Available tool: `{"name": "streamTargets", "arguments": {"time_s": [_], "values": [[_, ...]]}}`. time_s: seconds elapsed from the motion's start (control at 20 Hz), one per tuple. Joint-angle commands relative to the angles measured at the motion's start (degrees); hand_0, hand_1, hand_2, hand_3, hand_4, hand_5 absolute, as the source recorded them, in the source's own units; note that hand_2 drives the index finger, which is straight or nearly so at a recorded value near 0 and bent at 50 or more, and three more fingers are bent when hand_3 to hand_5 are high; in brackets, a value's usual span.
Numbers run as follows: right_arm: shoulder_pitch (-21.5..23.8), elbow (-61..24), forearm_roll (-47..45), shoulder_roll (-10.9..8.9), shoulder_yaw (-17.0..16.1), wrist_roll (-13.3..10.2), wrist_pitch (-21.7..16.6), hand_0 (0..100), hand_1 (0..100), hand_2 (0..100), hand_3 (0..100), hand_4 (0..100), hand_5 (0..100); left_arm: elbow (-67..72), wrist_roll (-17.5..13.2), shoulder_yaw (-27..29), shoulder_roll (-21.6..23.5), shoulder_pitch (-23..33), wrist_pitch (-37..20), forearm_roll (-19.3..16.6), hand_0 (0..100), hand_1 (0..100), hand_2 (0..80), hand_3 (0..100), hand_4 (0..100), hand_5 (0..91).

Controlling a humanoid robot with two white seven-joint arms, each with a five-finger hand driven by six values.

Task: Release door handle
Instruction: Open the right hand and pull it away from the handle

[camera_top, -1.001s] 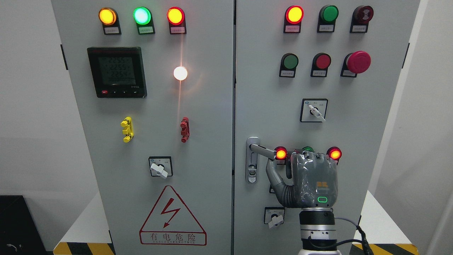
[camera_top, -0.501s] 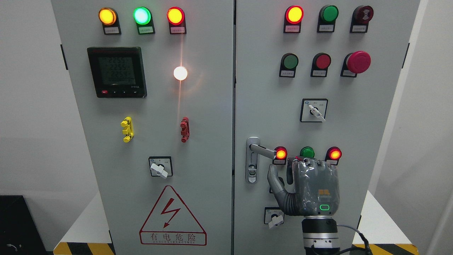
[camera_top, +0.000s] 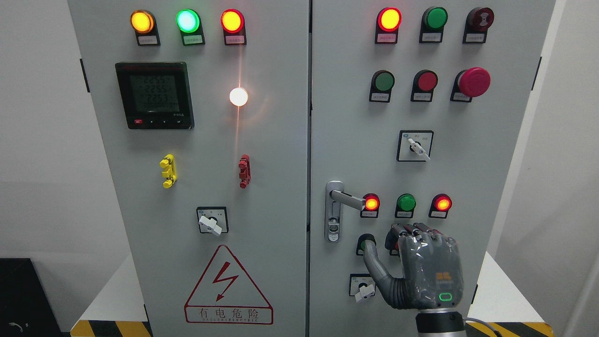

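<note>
Right robot hand point(camera_top: 416, 267) (fingers seemingly loose) below, clear of door handle point(camera_top: 345, 199)

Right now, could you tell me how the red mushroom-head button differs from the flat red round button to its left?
The red mushroom-head button is larger and juts out from the door; the flat red round button sits low in its black collar. The mushroom head overhangs its mount, while the flat one stays within it. Both are red, unlit, in the same row.
</note>
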Motion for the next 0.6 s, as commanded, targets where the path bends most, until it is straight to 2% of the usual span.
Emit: {"name": "streamTargets", "arguments": {"time_s": [0.0,0.05,0.1,0.2,0.3,0.45,0.55], "values": [[4.62,-5.67,-3.14,-5.73,-5.67,-0.32,-4.06,52,22,35,52,49,43,0.0,-0.01,0.0,0.0,0.53,0.04,0.0,12,56,0.0,0,0,0.0],[5.15,-5.67,-4.19,-5.81,-6.73,-0.67,-5.9,51,22,33,48,44,38,0.0,-0.01,0.0,0.0,0.53,-0.05,0.0,12,56,0.0,0,0,0.0],[5.59,-6.02,-5.33,-5.9,-7.35,-1.02,-7.49,51,22,32,48,44,38,0.0,-0.01,0.0,0.0,0.44,0.04,0.0,12,56,0.0,0,0,0.0],[6.55,-7.07,-6.13,-6.51,-8.14,-1.29,-8.82,51,21,22,31,26,22,0.0,-0.01,0.0,0.0,0.53,-0.05,0.0,12,56,0.0,0,0,0.0],[7.0,-7.86,-6.22,-6.52,-8.41,-1.29,-9.35,51,20,18,25,19,15,0.0,-0.01,0.0,0.0,0.44,0.04,0.0,12,56,0.0,0,0,0.0],[7.7,-8.83,-7.62,-6.25,-8.41,-1.29,-11.1,51,19,2,10,8,4,0.0,-0.01,0.0,0.0,0.53,-0.05,0.0,12,56,0.0,0,0,0.0],[7.88,-9.09,-8.59,-5.9,-8.41,-1.38,-12.25,51,18,0,7,5,0,0.0,-0.01,0.0,0.0,0.53,-0.05,0.0,12,56,0.0,0,0,0.0]]}}
